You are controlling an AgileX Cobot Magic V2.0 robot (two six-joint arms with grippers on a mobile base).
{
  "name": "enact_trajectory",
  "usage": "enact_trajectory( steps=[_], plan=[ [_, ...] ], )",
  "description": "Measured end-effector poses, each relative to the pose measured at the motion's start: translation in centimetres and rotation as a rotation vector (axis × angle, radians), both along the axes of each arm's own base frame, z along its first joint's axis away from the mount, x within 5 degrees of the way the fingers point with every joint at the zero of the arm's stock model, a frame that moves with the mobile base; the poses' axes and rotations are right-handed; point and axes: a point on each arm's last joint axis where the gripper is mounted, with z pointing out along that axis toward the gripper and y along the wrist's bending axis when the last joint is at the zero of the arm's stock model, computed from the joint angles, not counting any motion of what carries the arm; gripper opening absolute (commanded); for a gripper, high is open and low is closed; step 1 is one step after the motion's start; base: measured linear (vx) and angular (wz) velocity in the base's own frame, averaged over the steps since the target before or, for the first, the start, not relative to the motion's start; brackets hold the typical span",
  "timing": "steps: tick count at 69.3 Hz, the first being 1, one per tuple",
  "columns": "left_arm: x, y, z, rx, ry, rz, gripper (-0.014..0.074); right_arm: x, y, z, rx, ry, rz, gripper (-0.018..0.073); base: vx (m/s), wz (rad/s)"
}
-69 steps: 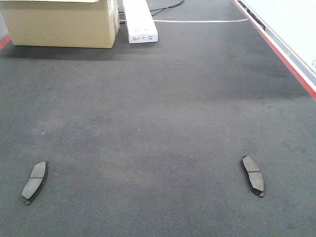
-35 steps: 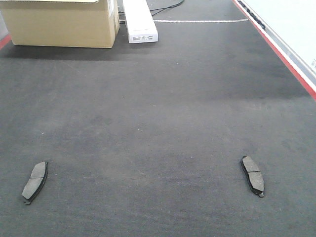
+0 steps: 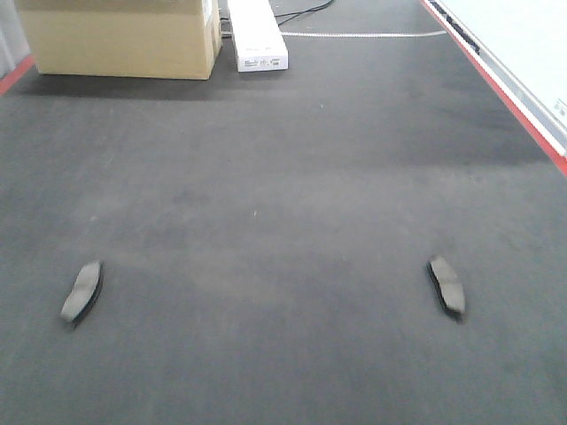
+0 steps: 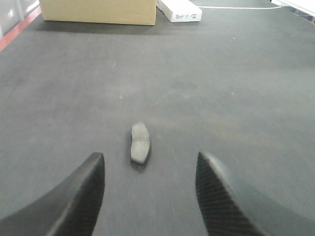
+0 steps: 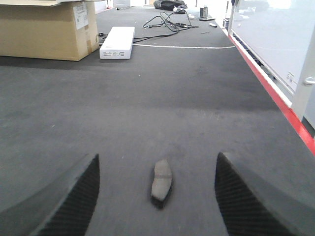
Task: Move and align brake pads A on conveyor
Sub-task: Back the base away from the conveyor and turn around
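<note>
1. The left gripper (image 4: 150,164), jaws apart and empty, hovers just short of the left brake pad (image 4: 140,143).
2. The right gripper (image 5: 156,164), likewise apart, faces the right brake pad (image 5: 162,181).
3. Both pads lie on the conveyor (image 3: 266,177), well apart from the cardboard box (image 3: 124,40).

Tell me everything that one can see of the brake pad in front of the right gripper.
The brake pad is a small, flat, dark grey piece with a slightly curved, crescent outline and a thin groove across its middle. Its surface looks hard and matt. It lies flat on the conveyor, its long side pointing away from the wrist camera. Only the belt touches it; the open right gripper has one finger on either side, both apart from it.
</note>
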Motion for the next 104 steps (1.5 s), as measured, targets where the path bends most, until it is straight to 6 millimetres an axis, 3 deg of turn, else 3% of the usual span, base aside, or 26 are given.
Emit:
enact_trajectory(
  steps=[79,104],
  plan=[
    [-0.02,-0.01,-0.06,0.0,0.006,-0.001,0.039,-0.01,0.0,0.0,0.001,0.0,0.0,0.0484,-0.42,0.0],
    [-0.08,-0.02,-0.2,0.001,0.023,-0.002,0.039,-0.01,0.0,0.0,0.001,0.0,0.0,0.0484,-0.28,-0.45]
  ],
)
